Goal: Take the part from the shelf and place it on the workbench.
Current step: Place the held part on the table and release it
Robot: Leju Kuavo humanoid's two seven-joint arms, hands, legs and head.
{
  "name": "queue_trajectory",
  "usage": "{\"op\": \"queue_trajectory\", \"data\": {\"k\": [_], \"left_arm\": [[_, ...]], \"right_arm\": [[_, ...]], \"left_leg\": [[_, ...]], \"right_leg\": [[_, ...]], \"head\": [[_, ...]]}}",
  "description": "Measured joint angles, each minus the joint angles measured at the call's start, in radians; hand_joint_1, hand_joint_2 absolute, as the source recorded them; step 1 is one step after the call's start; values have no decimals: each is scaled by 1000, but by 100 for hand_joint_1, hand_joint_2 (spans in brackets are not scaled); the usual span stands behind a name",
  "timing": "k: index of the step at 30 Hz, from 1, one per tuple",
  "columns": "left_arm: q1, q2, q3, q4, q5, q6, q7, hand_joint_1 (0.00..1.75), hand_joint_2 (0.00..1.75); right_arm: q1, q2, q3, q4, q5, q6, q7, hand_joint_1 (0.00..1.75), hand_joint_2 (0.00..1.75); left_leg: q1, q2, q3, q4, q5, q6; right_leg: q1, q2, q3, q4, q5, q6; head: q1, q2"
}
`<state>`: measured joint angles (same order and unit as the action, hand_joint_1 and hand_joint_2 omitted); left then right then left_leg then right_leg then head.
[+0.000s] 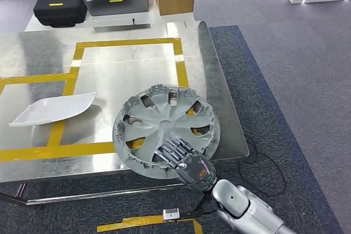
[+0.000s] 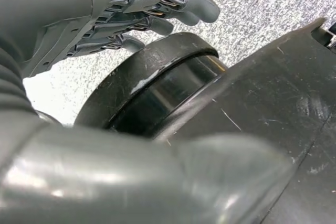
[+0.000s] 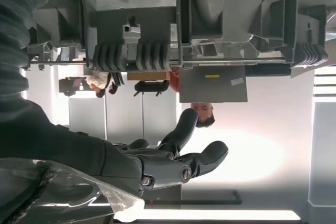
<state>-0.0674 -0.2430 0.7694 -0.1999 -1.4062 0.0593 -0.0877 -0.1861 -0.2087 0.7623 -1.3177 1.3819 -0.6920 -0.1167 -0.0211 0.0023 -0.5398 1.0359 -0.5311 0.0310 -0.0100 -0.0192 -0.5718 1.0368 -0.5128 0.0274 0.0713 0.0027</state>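
Workbench: steel top with yellow tape lines, grey carpet around; laptop, black case and cardboard box at 12 o'clock on the far table, person seated behind them.
Head view, part: grey wheel cover lying flat on bench, near rim overhanging the front edge at 6 o'clock.
Head view, right hand: on the cover's near rim at 5 o'clock of the disc, fingers laid flat over the top and spread apart; grip below the rim not visible.
Head view, bystander item: white curved panel at 9 o'clock of the cover, well apart.
Step in hand (judgement): setting down and letting go. Best to slide the cover further toward 12 o'clock before letting go so the overhang cannot tip it off, then lift fingers straight clear of the rim clips.
Right wrist view: underside of cover with ribs and clips, thumb and fingers spread below it with a gap, not touching there. Adds what head view hides: nothing clamped from beneath.
Left wrist view: left hand hanging over speckled floor, fingers loosely curled, side by side, holding nothing.
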Motion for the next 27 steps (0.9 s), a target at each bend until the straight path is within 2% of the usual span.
{"op": "queue_trajectory", "data": {"k": [20, 24, 27], "left_arm": [[8, 5, -1, 0, -4, -2, 4, 0, 0], [8, 7, -1, 0, -5, -2, 5, 0, 0], [8, 8, -1, 0, -5, -1, 5, 0, 0]], "right_arm": [[20, 0, -28, -12, 41, 0, -12, 0, 175], [27, 1, -35, -15, 50, 0, -15, 0, 175], [30, 2, -41, -17, 52, 0, -15, 0, 175]], "left_leg": [[-2, 0, -1, 2, 0, 0], [-4, 0, -2, 4, -1, 3], [-7, 0, -5, 5, 0, 9]], "right_leg": [[-2, 0, 0, -2, 2, 2], [-4, 0, 0, -3, 4, 5], [-6, 0, 0, -7, 8, 12]], "head": [[0, 0], [0, 0], [-1, 0]]}}
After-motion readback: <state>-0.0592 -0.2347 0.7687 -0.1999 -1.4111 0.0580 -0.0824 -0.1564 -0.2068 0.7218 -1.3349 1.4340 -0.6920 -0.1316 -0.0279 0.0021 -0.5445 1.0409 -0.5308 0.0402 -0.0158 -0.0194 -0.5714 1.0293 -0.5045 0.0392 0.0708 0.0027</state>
